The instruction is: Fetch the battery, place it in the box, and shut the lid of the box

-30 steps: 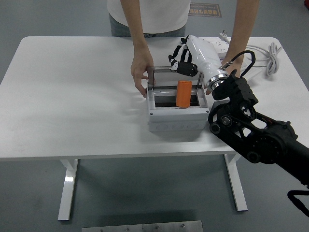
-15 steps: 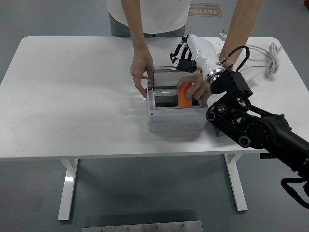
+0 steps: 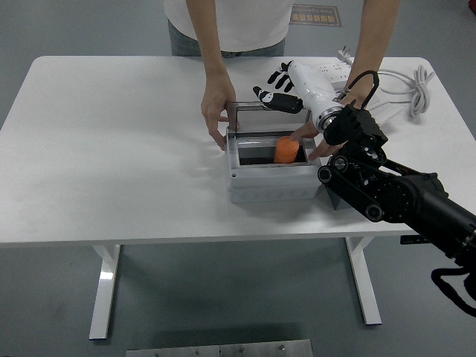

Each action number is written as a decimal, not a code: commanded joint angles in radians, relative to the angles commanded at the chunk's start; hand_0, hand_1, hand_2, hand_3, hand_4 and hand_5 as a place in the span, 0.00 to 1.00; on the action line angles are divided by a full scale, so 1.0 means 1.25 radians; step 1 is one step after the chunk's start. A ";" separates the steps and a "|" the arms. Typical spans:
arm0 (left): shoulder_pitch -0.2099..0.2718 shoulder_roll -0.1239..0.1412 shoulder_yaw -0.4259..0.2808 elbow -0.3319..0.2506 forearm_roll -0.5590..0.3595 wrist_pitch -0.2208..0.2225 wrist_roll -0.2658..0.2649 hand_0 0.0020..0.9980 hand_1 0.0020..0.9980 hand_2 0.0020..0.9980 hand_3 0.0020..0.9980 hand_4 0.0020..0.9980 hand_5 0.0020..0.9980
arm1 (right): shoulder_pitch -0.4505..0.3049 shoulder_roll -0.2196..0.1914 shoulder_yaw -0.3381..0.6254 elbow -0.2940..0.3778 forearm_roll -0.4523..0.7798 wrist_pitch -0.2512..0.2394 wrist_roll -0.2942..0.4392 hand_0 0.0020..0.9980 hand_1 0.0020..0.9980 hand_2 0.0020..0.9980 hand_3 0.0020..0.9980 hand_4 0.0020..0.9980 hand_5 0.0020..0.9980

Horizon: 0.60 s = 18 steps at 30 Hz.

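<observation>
Spread and holding nothing, the robot's right hand (image 3: pixel 277 95) hovered with its black-tipped fingers fanned over the far rim of the box, at about twelve o'clock from the battery. That orange cylindrical battery (image 3: pixel 285 149) lay tilted inside the open grey rectangular plastic box (image 3: pixel 271 182), towards its right end, its top showing above the dark interior. A person's fingers (image 3: pixel 306 134) touched the battery from its two o'clock side, that hand being partly hidden behind the robot's white forearm (image 3: pixel 312 89). The person's other hand (image 3: pixel 217 111) gripped the box's left far corner, at ten o'clock from the battery. The box's clear lid (image 3: pixel 253 111) stood up at the far edge, open. The box sat near the middle of the white rectangular table (image 3: pixel 111 149). Black jointed links of the right arm (image 3: pixel 387 193) came in from four o'clock. At two o'clock from the box, a white power strip (image 3: pixel 338 71) and a coiled grey cable (image 3: pixel 420 89) lay on the table. On the floor beyond the table a dark sign with orange writing (image 3: pixel 314 15) was too small to read. The person (image 3: pixel 230 22) stood at twelve o'clock, in a white top.
</observation>
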 joint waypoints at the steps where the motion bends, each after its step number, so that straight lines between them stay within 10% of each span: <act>1: 0.000 0.000 0.000 0.000 0.001 0.000 0.000 0.58 0.72 0.68 0.61 0.71 0.17 | 0.000 0.001 -0.001 -0.001 0.000 0.000 -0.001 0.87 0.71 0.70 0.73 0.98 1.00; 18: 0.000 0.001 -0.002 0.000 0.003 0.001 0.000 0.59 0.72 0.68 0.61 0.71 0.17 | -0.005 0.010 -0.036 0.002 -0.003 0.002 -0.012 0.88 0.71 0.70 0.74 1.00 1.00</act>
